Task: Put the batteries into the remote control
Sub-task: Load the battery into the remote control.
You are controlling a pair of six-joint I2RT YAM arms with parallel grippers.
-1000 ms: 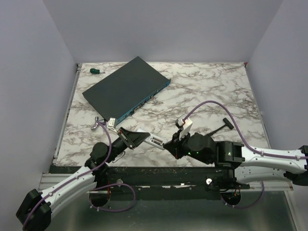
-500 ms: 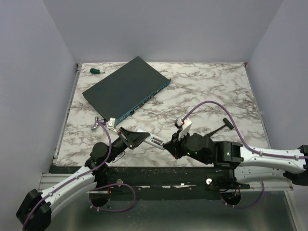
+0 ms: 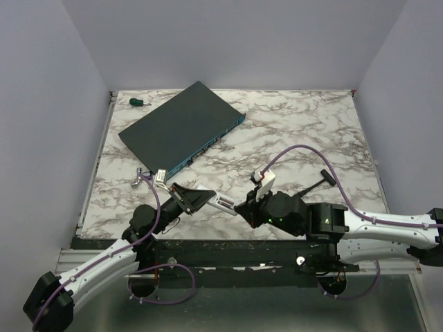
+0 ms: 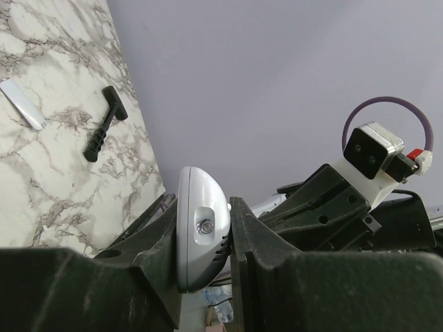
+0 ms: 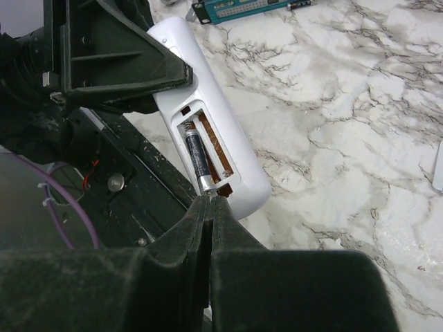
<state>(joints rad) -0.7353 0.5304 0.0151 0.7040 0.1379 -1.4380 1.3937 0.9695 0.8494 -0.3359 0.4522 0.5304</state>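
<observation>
The white remote control [image 5: 239,162] is held above the table's near edge, its back facing up and its battery compartment open. One dark battery [image 5: 196,155] lies in the left slot. The slot beside it shows only brown contacts. My left gripper [image 4: 204,207] is shut on the remote control [image 4: 201,235], gripping its front and back. My right gripper [image 5: 211,200] is shut with nothing between its fingers, and its tips touch the metal end of the battery. From above, the remote control [image 3: 223,203] sits between the left gripper [image 3: 201,197] and the right gripper [image 3: 242,209].
A large dark network box [image 3: 181,128] lies at the back left, with a green screwdriver [image 3: 138,102] behind it. A black T-shaped tool [image 3: 323,180] lies to the right. A thin white cover [image 4: 22,104] rests on the marble, and a small metal part [image 3: 136,181] lies near the left arm.
The right arm has hardly moved. The left arm and the remote control have not moved.
</observation>
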